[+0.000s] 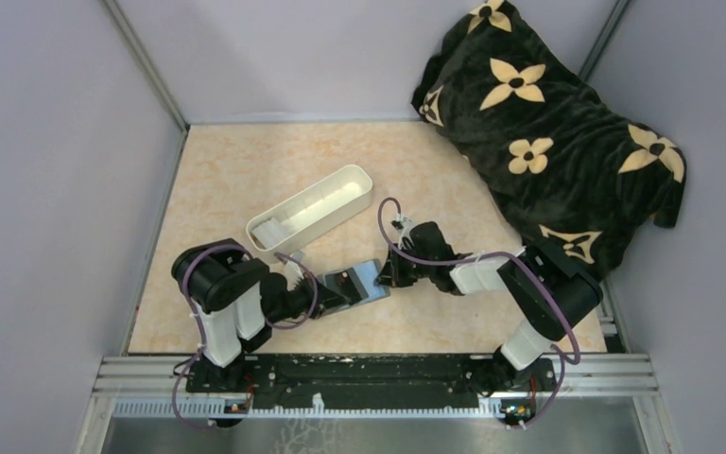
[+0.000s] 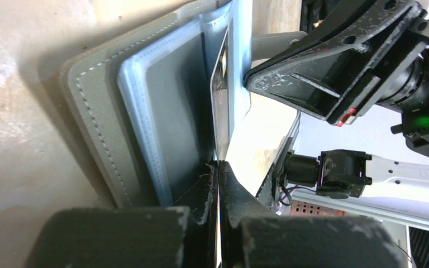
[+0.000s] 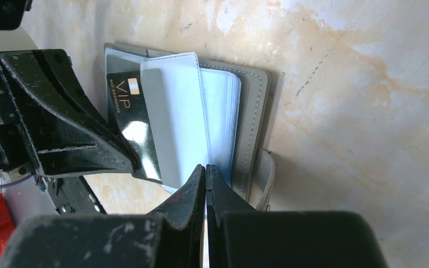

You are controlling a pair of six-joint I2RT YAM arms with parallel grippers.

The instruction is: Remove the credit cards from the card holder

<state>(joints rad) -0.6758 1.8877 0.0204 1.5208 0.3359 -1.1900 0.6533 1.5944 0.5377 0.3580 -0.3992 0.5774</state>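
Left gripper (image 2: 219, 166): jaws closed on a thin edge, which we take to be the black VIP card (image 3: 124, 114), partly under a pale pocket. Right gripper (image 3: 205, 169): jaws closed on a pale sleeve of the card holder (image 3: 255, 111); we judge this braces it open. The right wrist and the top view show the card's face. The left wrist sees it edge-on. The top view puts the holder between the arms, near the white tray (image 1: 314, 210).

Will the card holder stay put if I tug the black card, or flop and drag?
Probably floppy: the card holder has thin leaves fanning loosely. Looks light; may drag unless the right gripper, pinching a leaf, anchors it.
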